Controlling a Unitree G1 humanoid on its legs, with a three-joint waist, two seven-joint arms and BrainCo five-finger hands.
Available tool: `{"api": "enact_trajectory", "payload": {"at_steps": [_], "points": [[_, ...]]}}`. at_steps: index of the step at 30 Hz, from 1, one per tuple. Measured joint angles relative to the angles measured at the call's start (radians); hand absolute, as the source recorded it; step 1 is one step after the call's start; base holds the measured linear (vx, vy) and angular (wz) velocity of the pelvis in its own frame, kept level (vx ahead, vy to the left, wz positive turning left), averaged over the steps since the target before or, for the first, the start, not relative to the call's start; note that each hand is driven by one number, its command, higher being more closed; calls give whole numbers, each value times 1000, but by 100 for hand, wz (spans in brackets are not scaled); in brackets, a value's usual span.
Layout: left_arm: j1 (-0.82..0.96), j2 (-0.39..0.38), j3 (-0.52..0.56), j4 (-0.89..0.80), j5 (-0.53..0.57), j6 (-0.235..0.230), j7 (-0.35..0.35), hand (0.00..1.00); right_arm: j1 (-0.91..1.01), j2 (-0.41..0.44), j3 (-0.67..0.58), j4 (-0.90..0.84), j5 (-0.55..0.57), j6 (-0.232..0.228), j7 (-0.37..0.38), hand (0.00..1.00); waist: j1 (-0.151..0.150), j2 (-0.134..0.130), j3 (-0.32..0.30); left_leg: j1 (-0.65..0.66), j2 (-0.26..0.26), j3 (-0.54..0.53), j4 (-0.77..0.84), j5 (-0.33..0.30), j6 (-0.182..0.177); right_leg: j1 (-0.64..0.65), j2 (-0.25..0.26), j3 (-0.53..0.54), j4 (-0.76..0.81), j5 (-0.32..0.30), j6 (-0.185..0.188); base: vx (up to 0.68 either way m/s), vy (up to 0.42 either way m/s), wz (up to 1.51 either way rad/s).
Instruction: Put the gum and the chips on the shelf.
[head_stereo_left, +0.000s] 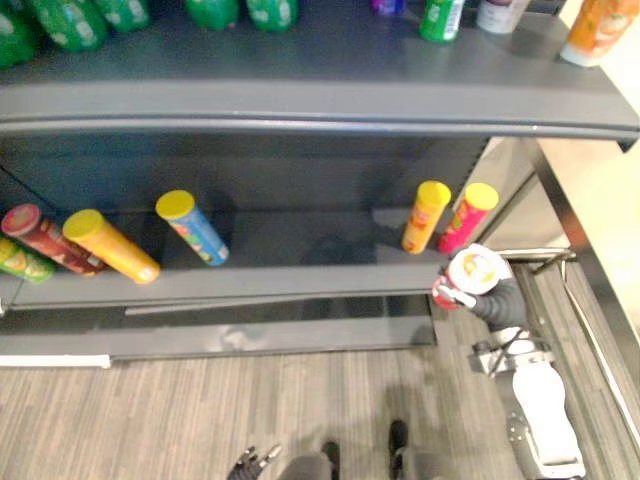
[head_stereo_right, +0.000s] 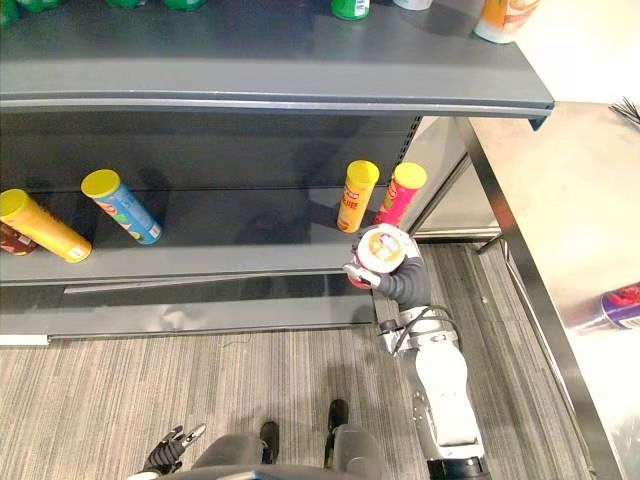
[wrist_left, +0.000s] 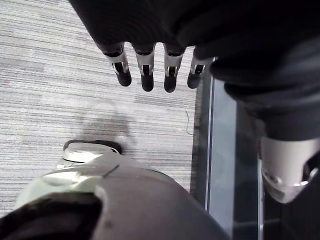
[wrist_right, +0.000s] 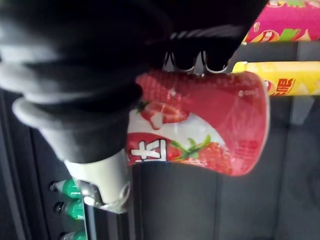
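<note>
Clamping its right hand (head_stereo_right: 398, 283) round the red gum tub (head_stereo_right: 381, 250), lid up, the robot holds it just before the right end of the lower shelf (head_stereo_right: 200, 262), where the yellow chips can (head_stereo_right: 355, 197) and pink chips can (head_stereo_right: 400, 196) stand.

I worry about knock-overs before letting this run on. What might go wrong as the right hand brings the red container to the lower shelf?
1. The red container in the right hand is close in front of the upright yellow can and pink can; pushing straight in may topple them.
2. It appears to be about at the lower shelf front edge; released too near that edge, it might tip off onto the floor.
</note>
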Motion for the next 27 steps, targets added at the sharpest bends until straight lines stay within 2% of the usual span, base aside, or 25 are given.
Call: {"api": "enact_trajectory", "payload": {"at_steps": [4,9,12,14,15,16,17,20,22,23,24,25,26,27], "points": [[-2,-4,0,0,7,0,-1,0,27,1,-10,0,1,0,2,100,-18,11,-11,22,3,-25,-17,21,-20,31,0,-31,-8,-6,-9,108,-70,20],[-11,-4,-1,-2,7,0,0,0,57,3,-10,3,2,0,13,100,-18,11,-12,23,2,-29,37,30,-27,49,-7,-69,47,-42,-39,30,-54,21],[-8,-4,-3,-14,5,1,-1,0,82,15,-9,8,14,0,19,100,-17,10,-11,-38,-3,-12,203,30,-26,87,-22,-96,55,-76,-46,-24,-60,34],[-6,-4,-9,-34,-3,4,-4,0,96,23,-9,11,35,0,19,100,-13,11,-9,-78,17,47,324,55,-19,121,-24,-110,59,-103,-56,-60,-97,21],[-8,0,-10,-38,-4,5,-5,0,97,23,-10,12,36,0,18,100,-12,5,-7,-88,19,62,344,74,-18,127,-30,-113,60,-109,-65,-91,-81,27],[-12,6,-9,-42,-4,4,-8,0,97,32,-15,12,37,0,15,100,-14,-21,6,-126,24,88,394,84,-2,133,-45,-117,57,-120,-75,-114,-87,21],[-15,8,-10,-42,-3,5,-10,0,95,36,-23,12,38,0,10,100,-15,-17,4,-143,56,109,367,44,4,129,-43,-118,61,-123,-79,-114,-80,19],[-9,8,-23,-41,-3,5,-11,0,95,32,-25,29,39,0,-2,100,-15,-6,5,-144,104,110,226,42,-17,122,-39,-102,67,-127,-75,-49,3,-12],[1,3,-24,-39,0,5,-10,0,94,31,-25,34,39,0,-9,100,-15,6,-2,-144,132,103,80,74,-52,77,-33,-62,98,-135,-67,23,105,-47],[6,-2,-24,-38,0,5,-10,0,94,28,-25,35,39,0,-11,100,-17,15,-6,-138,137,91,51,85,-57,69,-26,-53,100,-137,-62,73,175,-64],[19,-13,-26,-37,7,5,-11,0,92,18,-27,37,39,0,-19,100,-14,37,-12,-104,148,84,-6,111,-75,59,-9,-27,114,-142,-52,122,225,-72],[33,-17,-30,-23,10,6,-13,0,91,21,-27,48,39,1,-22,100,-15,47,-19,-70,150,91,-40,143,-82,59,-7,5,133,-153,-34,154,277,-74],[30,-7,-31,-14,13,8,-10,0,97,30,-26,53,39,7,-23,100,-16,31,-24,-57,139,107,-44,143,-81,58,-18,22,136,-155,-29,182,255,-58],[28,2,-32,-4,18,7,-7,0,104,36,-24,50,37,9,-21,100,-19,14,-35,-48,121,131,-50,133,-68,58,-34,43,117,-140,-1,176,237,-51]]}}
